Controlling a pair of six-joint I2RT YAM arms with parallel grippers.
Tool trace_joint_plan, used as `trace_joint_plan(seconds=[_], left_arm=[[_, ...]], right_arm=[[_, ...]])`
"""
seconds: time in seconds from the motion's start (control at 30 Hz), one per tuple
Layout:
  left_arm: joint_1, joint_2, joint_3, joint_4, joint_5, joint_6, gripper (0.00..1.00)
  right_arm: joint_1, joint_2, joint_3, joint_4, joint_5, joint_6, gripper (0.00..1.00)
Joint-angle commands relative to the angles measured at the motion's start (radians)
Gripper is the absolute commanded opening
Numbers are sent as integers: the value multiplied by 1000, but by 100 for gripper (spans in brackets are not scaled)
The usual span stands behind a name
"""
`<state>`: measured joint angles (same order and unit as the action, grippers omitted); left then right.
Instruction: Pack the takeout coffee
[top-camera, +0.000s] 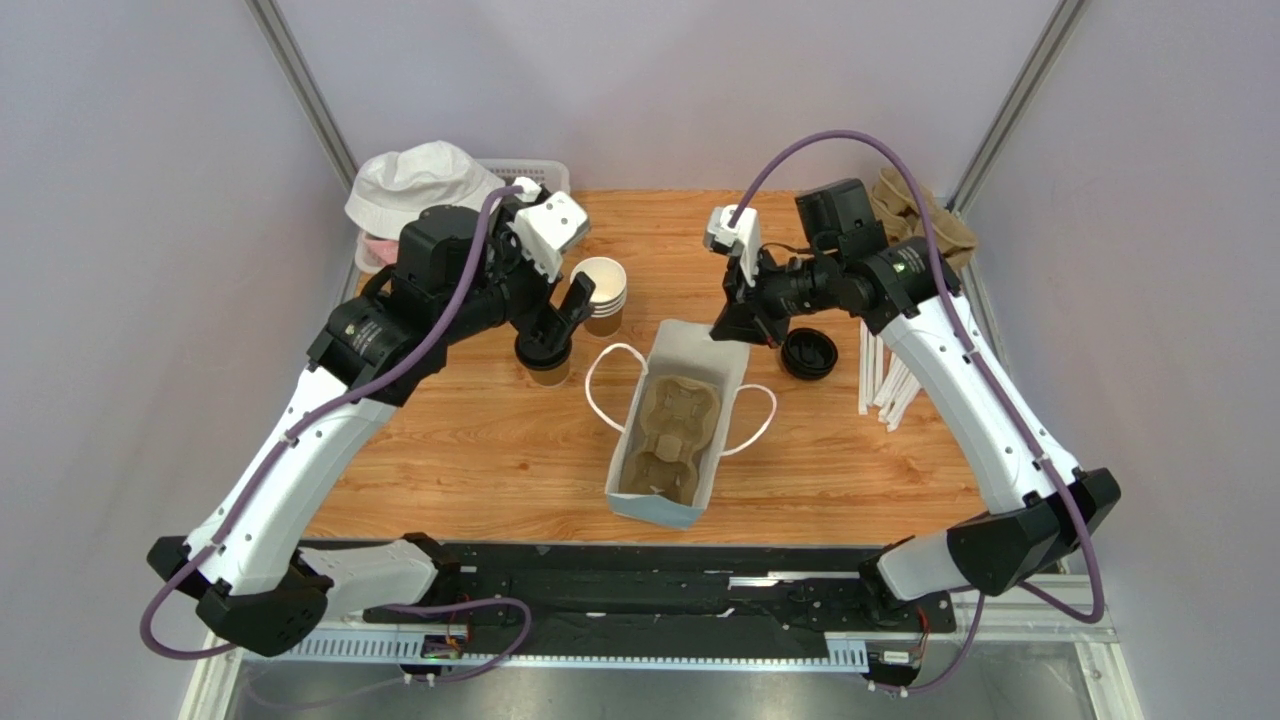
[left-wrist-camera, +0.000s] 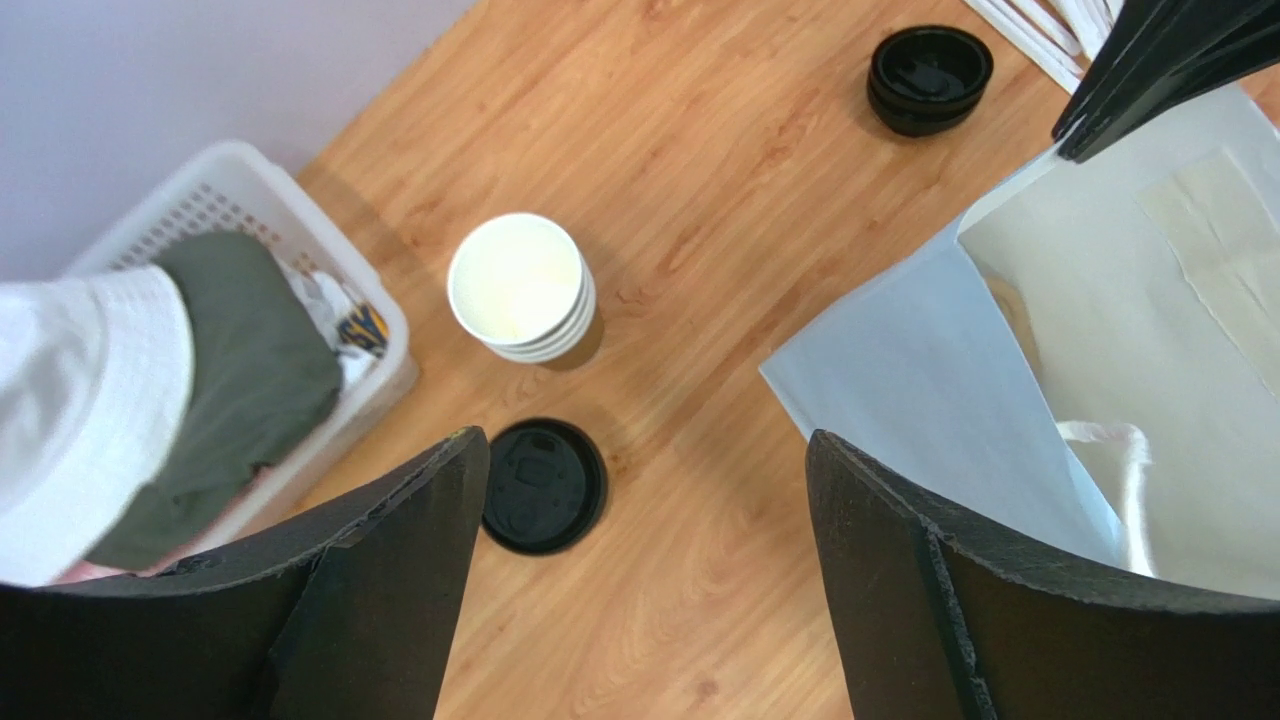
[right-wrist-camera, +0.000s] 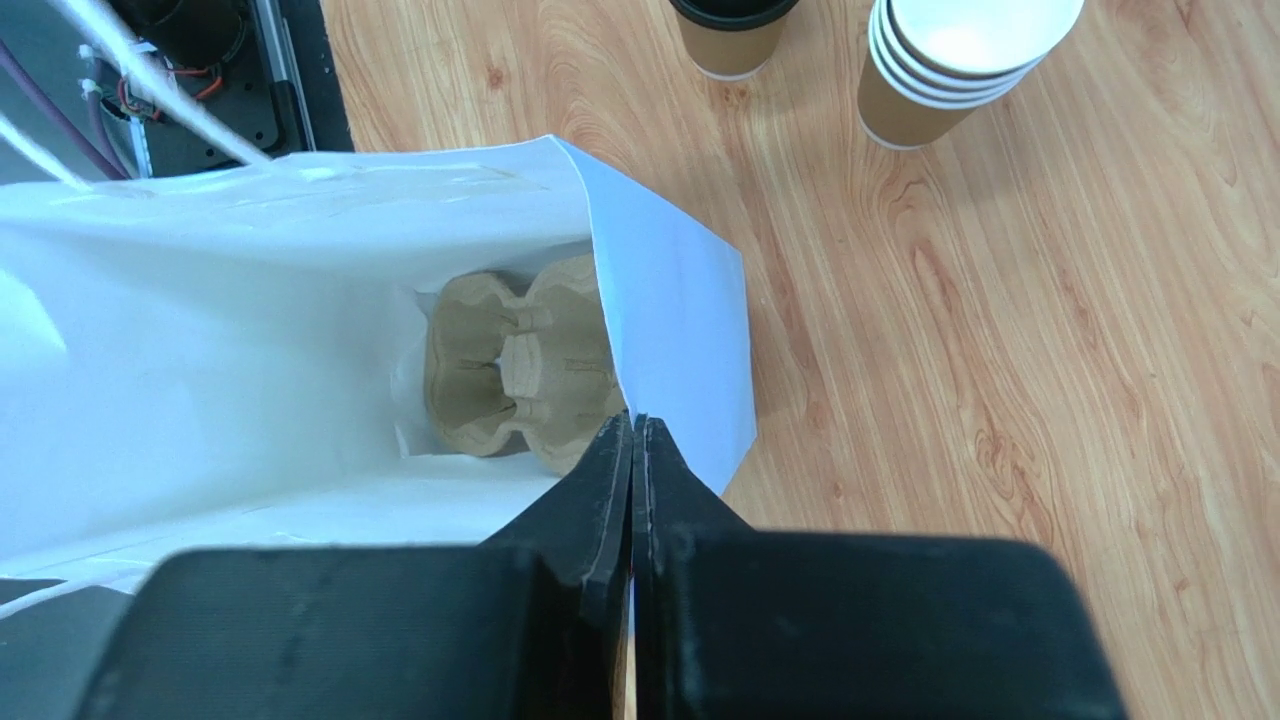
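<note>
The takeout coffee (top-camera: 544, 357), a brown paper cup with a black lid, stands on the wooden table left of the white paper bag (top-camera: 676, 435). It also shows in the left wrist view (left-wrist-camera: 544, 485) and at the top edge of the right wrist view (right-wrist-camera: 732, 27). My left gripper (top-camera: 567, 312) is open and empty above it. In the left wrist view (left-wrist-camera: 643, 450) the lid lies between the fingers, close to the left one. My right gripper (top-camera: 736, 320) is shut on the bag's far rim (right-wrist-camera: 661, 300) and holds it open. A cardboard cup carrier (right-wrist-camera: 519, 368) lies inside the bag.
A stack of lidless cups (top-camera: 604, 285) stands just behind the coffee. Loose black lids (top-camera: 809, 354) and white straws (top-camera: 890, 378) lie right of the bag. A white basket (left-wrist-camera: 226, 210) with a white hat (top-camera: 421, 183) sits at the back left.
</note>
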<state>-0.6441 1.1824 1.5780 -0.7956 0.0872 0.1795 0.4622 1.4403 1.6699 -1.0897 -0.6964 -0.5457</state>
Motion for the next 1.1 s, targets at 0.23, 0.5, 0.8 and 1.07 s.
trace_joint_plan(seconds=[0.23,0.5,0.8,1.07], left_arm=[[83,-9,-127,-1,141,-101,87],[83,-66,-220,70,181,-153,84],[83,-118,-318,148,166,-173,80],[84,-167,-378,202,135,-123,78]], right_arm=[[26,36,-29,-2,49,-23,0],[27,-12,43,-12,89,-28,54],[68,-93,77,8,38,1,53],[99,-29,31,60,152,-33,69]])
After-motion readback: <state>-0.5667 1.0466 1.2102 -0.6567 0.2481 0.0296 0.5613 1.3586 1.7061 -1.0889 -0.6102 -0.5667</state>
